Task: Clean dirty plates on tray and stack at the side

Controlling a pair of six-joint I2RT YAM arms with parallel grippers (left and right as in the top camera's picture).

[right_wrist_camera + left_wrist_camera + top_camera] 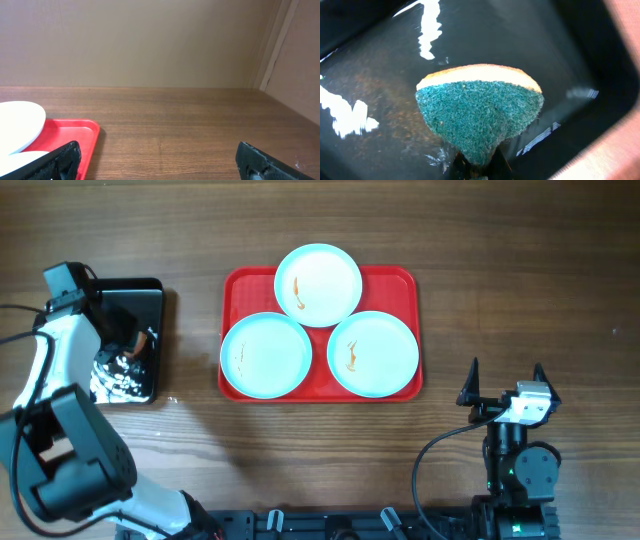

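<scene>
pinching the sponge [480,117] over the black tray [375,65] — left gripper [479,169].

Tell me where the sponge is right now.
The sponge, in the middle of the left wrist view, is at the table's far left, pinched in the left jaws over the black tray, well left of the red tray.

Even bright light, glare on black tray [148,300]

Wood table [500,240], red tray [395,288] ctr, blk tray [150,295] left, well apart
</scene>
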